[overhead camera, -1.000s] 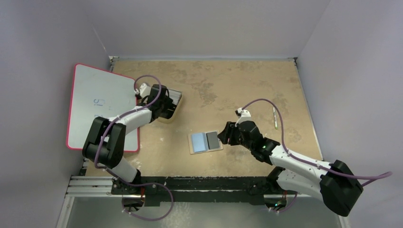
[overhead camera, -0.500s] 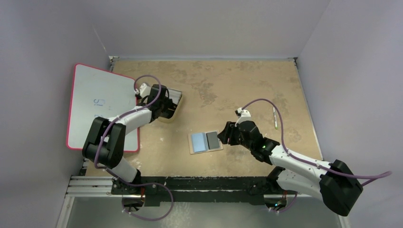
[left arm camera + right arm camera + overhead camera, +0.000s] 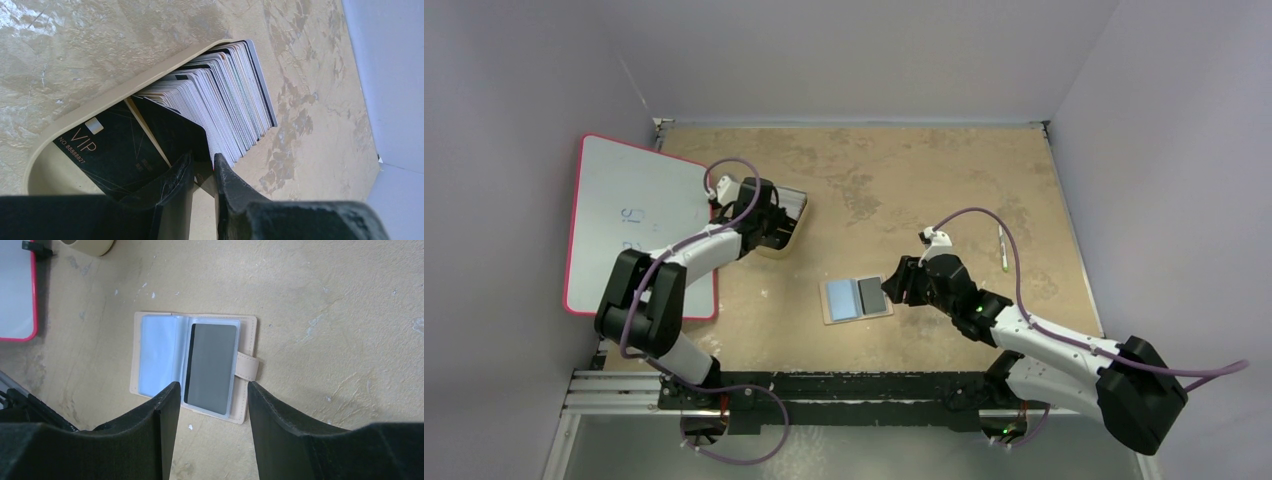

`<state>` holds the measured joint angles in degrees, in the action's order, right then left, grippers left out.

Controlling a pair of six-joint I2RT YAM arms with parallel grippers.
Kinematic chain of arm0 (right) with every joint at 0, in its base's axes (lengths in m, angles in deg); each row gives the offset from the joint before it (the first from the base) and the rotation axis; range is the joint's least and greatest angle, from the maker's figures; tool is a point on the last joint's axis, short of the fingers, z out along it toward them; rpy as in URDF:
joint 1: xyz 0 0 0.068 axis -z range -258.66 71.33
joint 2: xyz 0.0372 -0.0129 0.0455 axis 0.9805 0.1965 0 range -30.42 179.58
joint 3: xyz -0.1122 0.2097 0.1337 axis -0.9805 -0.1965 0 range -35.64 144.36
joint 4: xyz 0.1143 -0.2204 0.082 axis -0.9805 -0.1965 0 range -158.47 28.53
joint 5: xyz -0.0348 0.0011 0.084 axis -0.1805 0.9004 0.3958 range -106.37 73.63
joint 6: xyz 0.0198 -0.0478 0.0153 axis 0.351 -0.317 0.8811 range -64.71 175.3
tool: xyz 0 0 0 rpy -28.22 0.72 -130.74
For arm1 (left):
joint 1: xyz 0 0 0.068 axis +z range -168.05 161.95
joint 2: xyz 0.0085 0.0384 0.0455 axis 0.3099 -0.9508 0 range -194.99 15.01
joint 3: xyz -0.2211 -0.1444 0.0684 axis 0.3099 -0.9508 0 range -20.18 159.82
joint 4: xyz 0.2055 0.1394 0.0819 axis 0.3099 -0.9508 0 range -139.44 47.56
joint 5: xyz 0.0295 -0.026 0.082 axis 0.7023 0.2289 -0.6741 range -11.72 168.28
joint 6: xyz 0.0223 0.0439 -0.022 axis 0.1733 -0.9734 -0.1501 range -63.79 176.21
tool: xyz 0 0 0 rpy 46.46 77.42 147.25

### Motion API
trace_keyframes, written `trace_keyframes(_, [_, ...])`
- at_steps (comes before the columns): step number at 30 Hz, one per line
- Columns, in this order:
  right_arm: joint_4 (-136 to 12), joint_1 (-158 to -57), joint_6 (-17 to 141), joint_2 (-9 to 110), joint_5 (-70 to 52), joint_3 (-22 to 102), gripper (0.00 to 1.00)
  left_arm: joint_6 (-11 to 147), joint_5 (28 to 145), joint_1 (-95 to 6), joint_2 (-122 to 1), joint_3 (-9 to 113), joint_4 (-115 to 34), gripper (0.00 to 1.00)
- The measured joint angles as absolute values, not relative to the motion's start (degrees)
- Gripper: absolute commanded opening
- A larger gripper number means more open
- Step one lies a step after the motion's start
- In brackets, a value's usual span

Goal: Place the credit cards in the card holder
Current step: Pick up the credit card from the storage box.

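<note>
The credit cards point(image 3: 225, 95) stand as a fanned stack of pale cards in a yellow tray point(image 3: 100, 107). A black VIP card point(image 3: 107, 150) lies flat in the tray. My left gripper point(image 3: 202, 160) is at the tray point(image 3: 774, 252), closing on the corner of another black card point(image 3: 175, 132). The tan card holder point(image 3: 856, 298) lies open mid-table, with a grey card point(image 3: 211, 367) in its right pocket and its left pocket empty. My right gripper point(image 3: 212, 387) hovers open just above the holder's point(image 3: 247, 366) near edge.
A pink-framed whiteboard point(image 3: 629, 215) lies at the left, partly over the table edge. A thin pen point(image 3: 1002, 247) lies at the right. Walls close in the table on three sides.
My left gripper has closed slightly at the tray. The right arm and the card holder have not moved.
</note>
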<state>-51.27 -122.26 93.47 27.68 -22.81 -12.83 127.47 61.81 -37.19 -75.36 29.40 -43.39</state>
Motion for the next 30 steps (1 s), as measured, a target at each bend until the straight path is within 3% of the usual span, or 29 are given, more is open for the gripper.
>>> trace_keyframes(13, [-51.4,-122.3,93.7,27.2,-22.6,-12.9,0.55,128.0,63.1,-37.2,-72.8,28.5,-43.0,0.13])
trace_keyframes(19, [-52.0,-122.3,93.7,27.0,-22.5,-12.9,0.54,129.1,63.8,-37.2,-71.7,27.9,-44.1,0.01])
trace_keyframes(30, [-53.3,-122.3,94.1,21.6,-18.4,-12.7,0.54,130.6,73.0,-36.9,-66.3,25.5,-49.0,0.0])
